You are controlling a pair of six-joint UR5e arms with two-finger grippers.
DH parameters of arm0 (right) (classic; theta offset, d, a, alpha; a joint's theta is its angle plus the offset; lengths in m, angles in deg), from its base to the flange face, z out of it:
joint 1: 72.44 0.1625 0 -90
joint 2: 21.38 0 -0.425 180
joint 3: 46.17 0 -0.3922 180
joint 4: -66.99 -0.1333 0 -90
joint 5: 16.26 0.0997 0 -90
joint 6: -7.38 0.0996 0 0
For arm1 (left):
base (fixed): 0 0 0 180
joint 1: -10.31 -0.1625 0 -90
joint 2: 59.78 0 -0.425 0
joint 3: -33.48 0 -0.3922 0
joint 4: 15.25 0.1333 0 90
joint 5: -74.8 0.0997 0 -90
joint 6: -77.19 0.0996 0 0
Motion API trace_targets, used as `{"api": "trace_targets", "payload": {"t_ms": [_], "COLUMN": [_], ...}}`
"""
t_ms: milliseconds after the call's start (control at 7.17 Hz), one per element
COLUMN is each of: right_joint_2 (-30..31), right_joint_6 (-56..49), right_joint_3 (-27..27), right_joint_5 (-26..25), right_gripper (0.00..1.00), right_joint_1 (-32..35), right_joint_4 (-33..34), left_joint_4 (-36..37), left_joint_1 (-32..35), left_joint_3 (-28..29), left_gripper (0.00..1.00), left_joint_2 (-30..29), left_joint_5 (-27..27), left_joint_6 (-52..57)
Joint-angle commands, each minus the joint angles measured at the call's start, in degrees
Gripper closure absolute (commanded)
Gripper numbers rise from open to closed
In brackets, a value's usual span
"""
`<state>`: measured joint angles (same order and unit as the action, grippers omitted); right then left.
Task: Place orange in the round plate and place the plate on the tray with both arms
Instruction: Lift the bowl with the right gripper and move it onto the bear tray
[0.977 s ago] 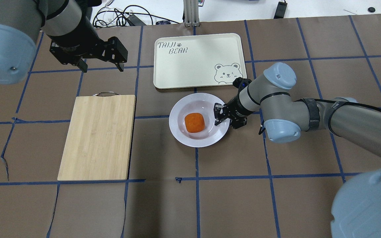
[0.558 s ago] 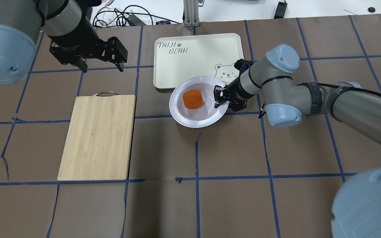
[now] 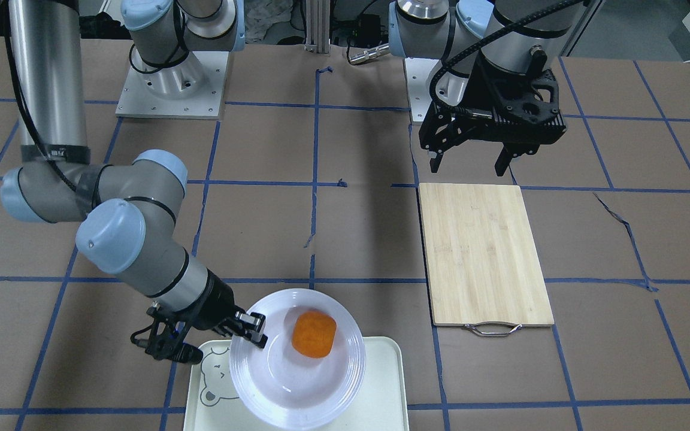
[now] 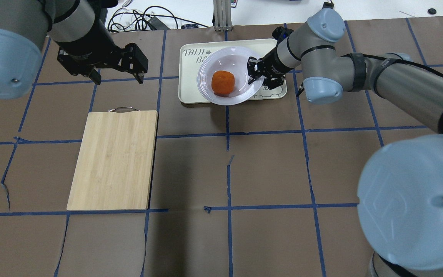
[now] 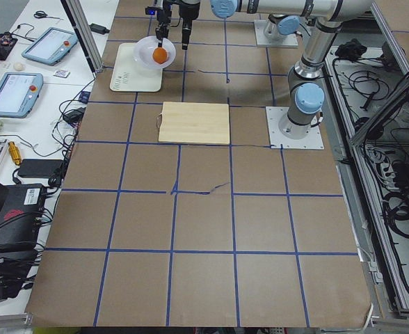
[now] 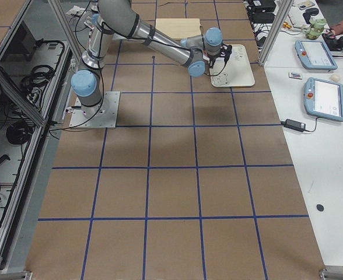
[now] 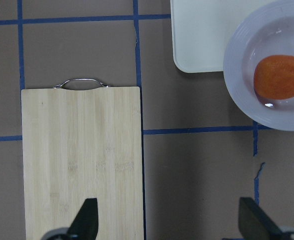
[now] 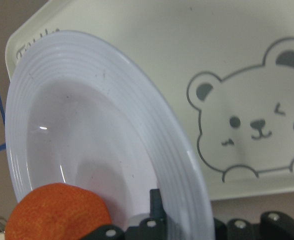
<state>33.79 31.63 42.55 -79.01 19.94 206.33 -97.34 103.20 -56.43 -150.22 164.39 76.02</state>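
The right hand [image 4: 255, 71] is clamped on the rim of the round plate [image 4: 206, 63], the orange [image 4: 222, 82] loose in the well just past it and the tray [image 4: 190, 90] beneath; held by one edge alone, the plate may tip or slip and send the orange rolling off. Well aside over the brown-papered table [image 4: 267, 173], the left hand [image 4: 120, 79] hangs wide open and empty near the bamboo cutting board [image 4: 114, 159]; cables [image 4: 144, 21] trail beyond.

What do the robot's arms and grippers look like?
The left arm and right arm are grey metal tubes with light-blue joint caps. The left gripper and right gripper are black and angular. Black cables run along both arms.
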Motion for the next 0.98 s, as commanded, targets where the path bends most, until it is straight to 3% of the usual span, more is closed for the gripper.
{"api": "trace_targets", "payload": {"t_ms": [0, 279, 419, 558, 698, 837], "right_joint_2": [-9.61, -10.61, -10.79, -10.7, -10.44, -9.83], "right_joint_6": [1.5, 1.59, 1.68, 2.38, 2.56, 1.08], "right_joint_3": [-10.81, -11.45, -11.46, -11.11, -11.37, -11.98], "right_joint_5": [0.34, 0.17, 0.35, -0.35, -2.27, -6.9], "right_gripper": [0.93, 0.89, 0.78, 0.5, 0.11, 0.0], "right_joint_1": [-0.01, -0.36, -0.53, -0.62, -0.71, -0.8], "right_joint_4": [-0.03, -0.03, -0.03, 0.05, 0.05, -0.03], "left_joint_4": [0.0, 0.0, 0.0, 0.0, 0.0, 0.0], "left_joint_1": [0.0, 0.0, 0.0, 0.0, 0.0, 0.0], "left_joint_3": [-0.01, -0.01, -0.01, -0.1, -0.18, -0.18], "left_gripper": [0.0, 0.0, 0.0, 0.0, 0.0, 0.0], "left_joint_2": [-0.08, -0.08, -0.08, -0.08, -0.08, -0.08], "left_joint_5": [-0.12, -0.12, -0.12, -0.12, -0.12, -0.12], "left_joint_6": [0.11, 0.11, 0.03, 0.03, 0.11, 0.03]}}
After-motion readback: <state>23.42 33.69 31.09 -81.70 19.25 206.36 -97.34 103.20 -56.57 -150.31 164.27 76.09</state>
